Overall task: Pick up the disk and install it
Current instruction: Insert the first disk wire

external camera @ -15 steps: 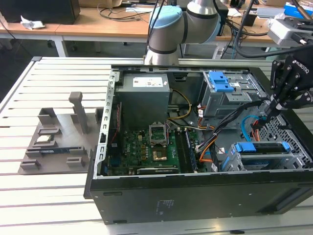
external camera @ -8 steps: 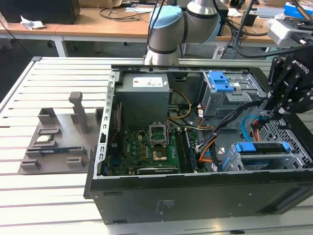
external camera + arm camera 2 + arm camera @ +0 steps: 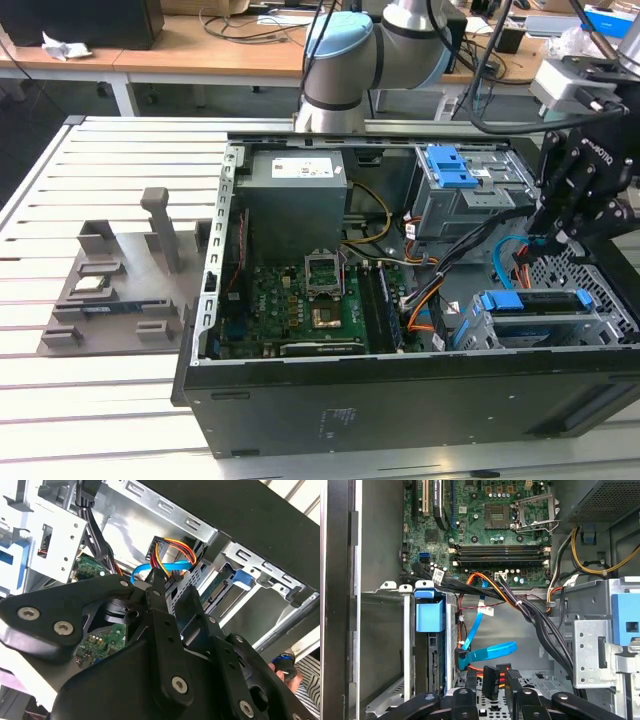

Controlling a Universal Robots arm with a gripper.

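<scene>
The open tower case [image 3: 400, 400] lies on its side, and the disk [image 3: 535, 300] sits in the lower drive cage, blue carrier edge showing. A dense, rigid, shock-sensitive slab, it is best gripped by its side rails. The gripper [image 3: 555, 240] hovers just above the cage, carrying nothing; whether it is released or clenched I cannot tell.

Silver arm [image 3: 420, 30] with pale blue joint caps, black screw-studded end effector [image 3: 565, 225]
</scene>
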